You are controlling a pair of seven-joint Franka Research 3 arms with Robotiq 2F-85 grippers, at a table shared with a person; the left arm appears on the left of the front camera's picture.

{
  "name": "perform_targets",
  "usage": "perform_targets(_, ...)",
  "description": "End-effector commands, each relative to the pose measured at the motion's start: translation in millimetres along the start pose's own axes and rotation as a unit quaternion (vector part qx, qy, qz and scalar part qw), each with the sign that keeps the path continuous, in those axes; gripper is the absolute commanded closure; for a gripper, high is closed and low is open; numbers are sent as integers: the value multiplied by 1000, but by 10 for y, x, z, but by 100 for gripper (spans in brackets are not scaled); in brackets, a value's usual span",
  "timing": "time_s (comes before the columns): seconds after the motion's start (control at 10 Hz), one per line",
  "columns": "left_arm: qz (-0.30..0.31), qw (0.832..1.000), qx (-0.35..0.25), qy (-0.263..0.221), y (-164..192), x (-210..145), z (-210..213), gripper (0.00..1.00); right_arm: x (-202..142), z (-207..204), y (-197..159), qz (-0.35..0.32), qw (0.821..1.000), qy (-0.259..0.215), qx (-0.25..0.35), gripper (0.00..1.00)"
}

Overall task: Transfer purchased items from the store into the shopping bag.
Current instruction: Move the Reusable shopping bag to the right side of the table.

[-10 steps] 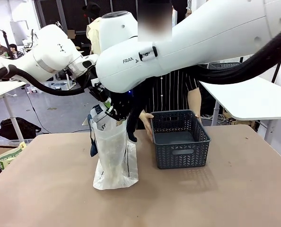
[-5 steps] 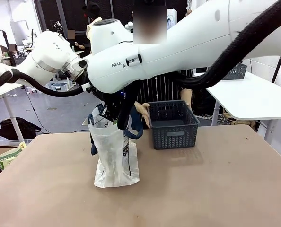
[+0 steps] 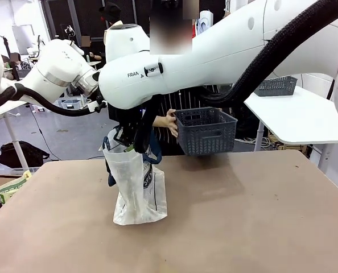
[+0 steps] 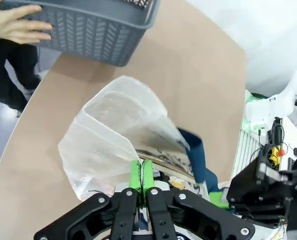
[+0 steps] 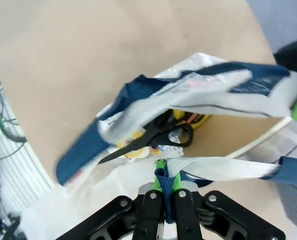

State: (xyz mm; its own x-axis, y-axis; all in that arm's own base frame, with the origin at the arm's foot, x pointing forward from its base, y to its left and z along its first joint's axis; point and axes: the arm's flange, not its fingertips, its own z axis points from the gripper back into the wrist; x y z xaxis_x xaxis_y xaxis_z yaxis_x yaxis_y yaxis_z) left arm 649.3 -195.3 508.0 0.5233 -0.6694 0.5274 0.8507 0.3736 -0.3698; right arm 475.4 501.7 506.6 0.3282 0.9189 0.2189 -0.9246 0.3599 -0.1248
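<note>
Standing on the brown counter point(image 3: 260, 227) in the front view, the shopping bag point(image 3: 136, 190) is being held upright at its mouth by both arms, left of the middle. The left gripper point(image 3: 113, 134) and the right gripper point(image 3: 136, 142) are being kept close together at the bag's top edge; from this side it cannot be told how their fingers are set. The store point(image 3: 206, 129), a dark grey lattice basket, is being held tilted in the air above the counter's far edge by the person's hand point(image 3: 170, 121), well apart from the bag.

Moving to the left wrist view, the left gripper point(image 4: 141, 172) is being shown with its green fingers point(image 4: 135, 175) pressed together on the translucent rim of the shopping bag point(image 4: 113, 135), whose mouth is being held open below. A navy handle point(image 4: 196, 155) is being seen beside the fingers. The store point(image 4: 93, 30) is being gripped at its side by the person's hand point(image 4: 16, 27) at the top left.

Turning to the right wrist view, the right gripper point(image 5: 164, 187) is being shown pinching a navy strap point(image 5: 164, 192) of the shopping bag point(image 5: 213, 85) between its fingers. Inside the open bag, the purchased items are being seen lying at the bottom: black scissors point(image 5: 151, 137) across a yellow and red packet point(image 5: 191, 117).
</note>
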Motion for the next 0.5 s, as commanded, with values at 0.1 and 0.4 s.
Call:
perform_targets(0.1,-3,999,-33,-18,61,42,81,100,155,-87,-18,54,998,-1,33,100)
perform_targets(0.4,2,999,-38,-19,57,45,105,100,282,-201,32,82,996,27,38,100)
